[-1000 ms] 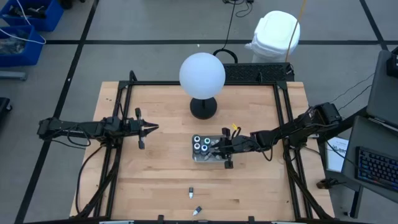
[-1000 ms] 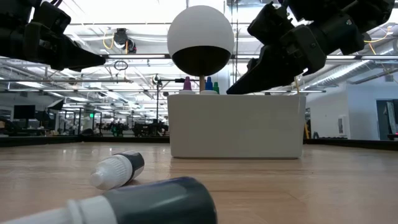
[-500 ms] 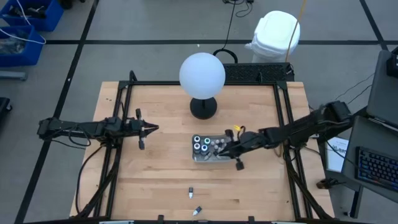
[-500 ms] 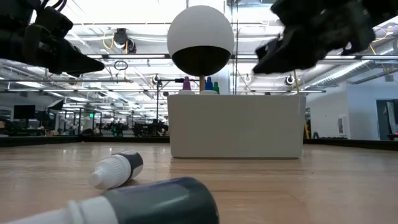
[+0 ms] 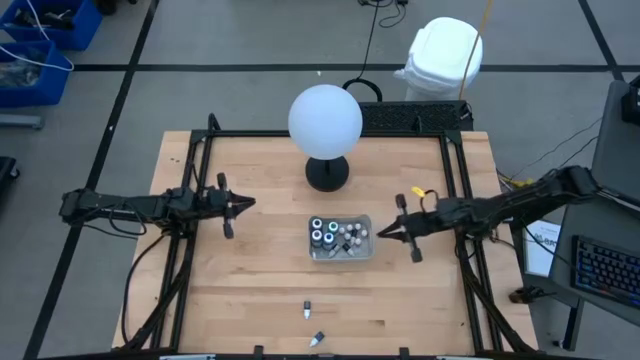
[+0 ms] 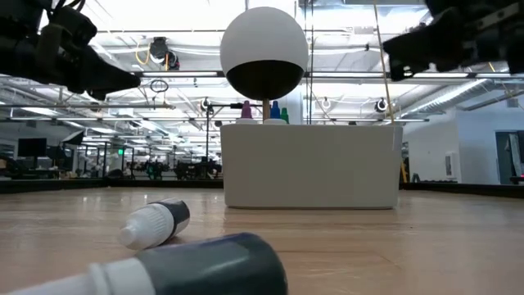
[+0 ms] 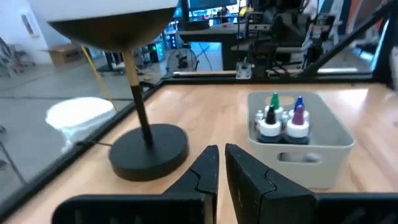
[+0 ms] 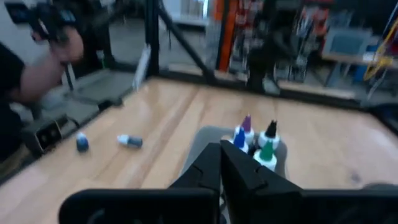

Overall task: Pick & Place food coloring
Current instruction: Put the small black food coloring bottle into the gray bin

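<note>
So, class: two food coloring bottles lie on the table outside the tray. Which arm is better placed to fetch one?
Probably the right: its empty, shut hand sits beside the tray, nearer the two loose bottles. The left hand waits farther away.

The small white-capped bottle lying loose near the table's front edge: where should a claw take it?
Grip the small bottle across its round body, coming straight down from above. It lies on its side on bare wood, apart from the darker bottle, leaving both flanks open.

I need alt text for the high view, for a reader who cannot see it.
Seen from above, a grey tray of food coloring bottles sits mid-table, with the shut right gripper just beside it. Two bottles lie near the front edge; the left gripper waits at left, behind it a white globe lamp.
</note>
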